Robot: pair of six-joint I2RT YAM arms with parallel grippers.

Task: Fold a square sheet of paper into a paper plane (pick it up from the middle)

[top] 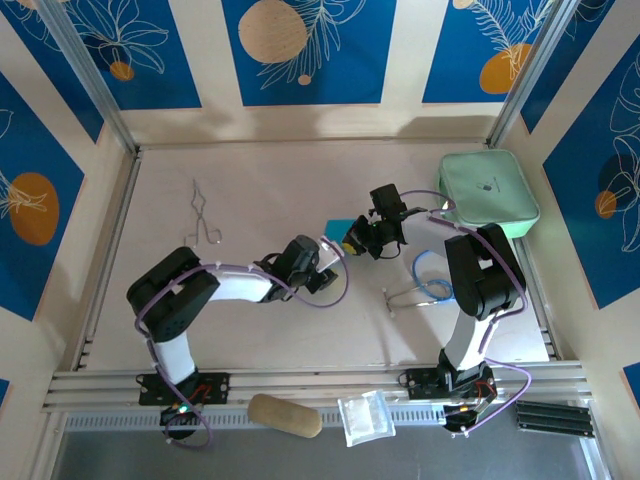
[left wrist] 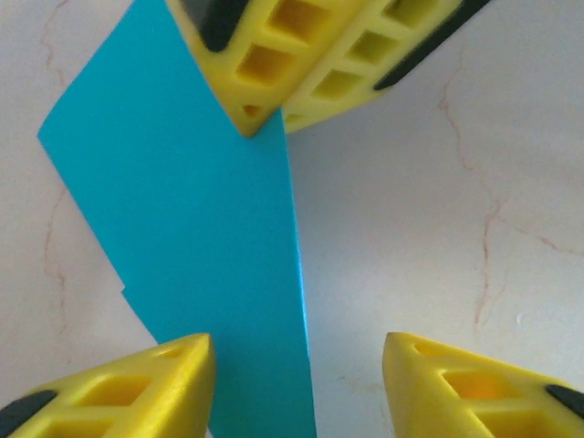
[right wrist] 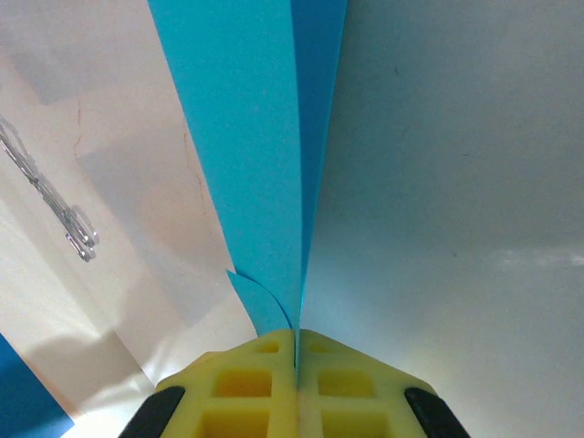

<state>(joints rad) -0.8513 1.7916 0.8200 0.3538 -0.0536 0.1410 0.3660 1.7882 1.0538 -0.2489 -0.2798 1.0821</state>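
Paper (right wrist: 255, 137) — edge inside right end effector (right wrist: 297, 339)

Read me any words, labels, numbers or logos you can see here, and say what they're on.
No text can be read here.
On the mint-green pouch: a small dark mark, too small to read.
On the blue paper: plain, no print.

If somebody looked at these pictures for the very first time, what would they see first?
Probably the bright teal-blue paper, folded over near the middle of the table, its edge pinched by the right gripper, yellow jaws shut. The left gripper faces it with jaws apart. A mint-green pouch sits at the far right corner.
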